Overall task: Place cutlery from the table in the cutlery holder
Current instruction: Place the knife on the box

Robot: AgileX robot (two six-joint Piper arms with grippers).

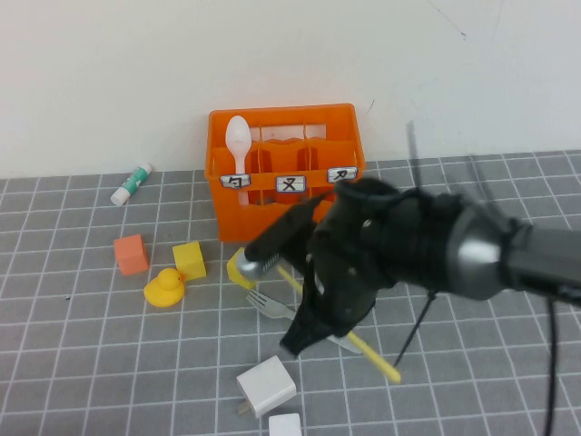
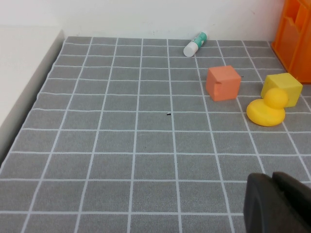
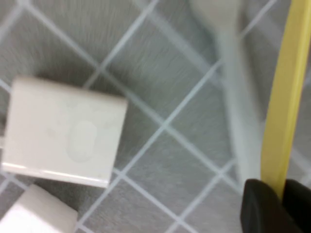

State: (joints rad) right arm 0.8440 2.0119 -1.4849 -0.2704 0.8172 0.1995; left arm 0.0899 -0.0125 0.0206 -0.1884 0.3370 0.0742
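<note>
Yellow cutlery handle pinched in right gripper by fork; left gripper closed, empty.

My right tool hangs low over the tabletop: fork just left, charger in front, holder behind.

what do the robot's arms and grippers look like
The right arm is bulky, glossy black with a silver-grey band, and thin black cables trail beside it. The right gripper and the left gripper show as matte black finger tips at their wrist views' edges. No markings are visible.
</note>
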